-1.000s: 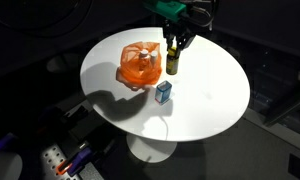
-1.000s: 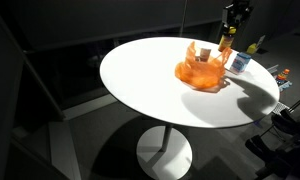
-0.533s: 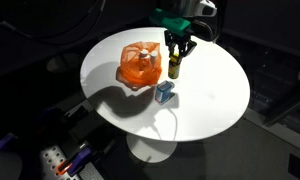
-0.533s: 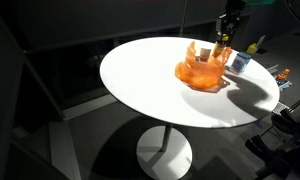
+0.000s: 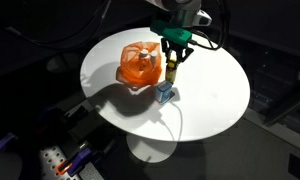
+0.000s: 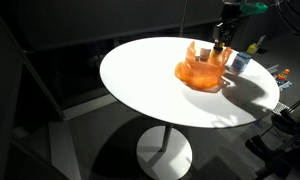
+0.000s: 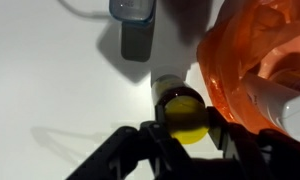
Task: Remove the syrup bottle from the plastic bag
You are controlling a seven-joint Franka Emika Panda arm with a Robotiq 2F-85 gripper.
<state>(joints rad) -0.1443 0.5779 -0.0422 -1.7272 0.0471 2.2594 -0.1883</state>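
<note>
syrup bottle (image 5: 173, 70) is out of the plastic bag (image 5: 140, 65), upright just beside it over the worktop (image 5: 212, 100). fingers (image 7: 148, 138) pinch its yellow cap (image 7: 187, 128). likely rigid, slick and heavy with syrup, so this cap hold could slip. lower on the neck looks safer.

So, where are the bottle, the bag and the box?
bottle (image 7: 187, 122), wrist view, on its yellow cap.
bag (image 5: 140, 66), an exterior view, on its orange middle.
box (image 5: 164, 92), an exterior view, on its top.
</note>
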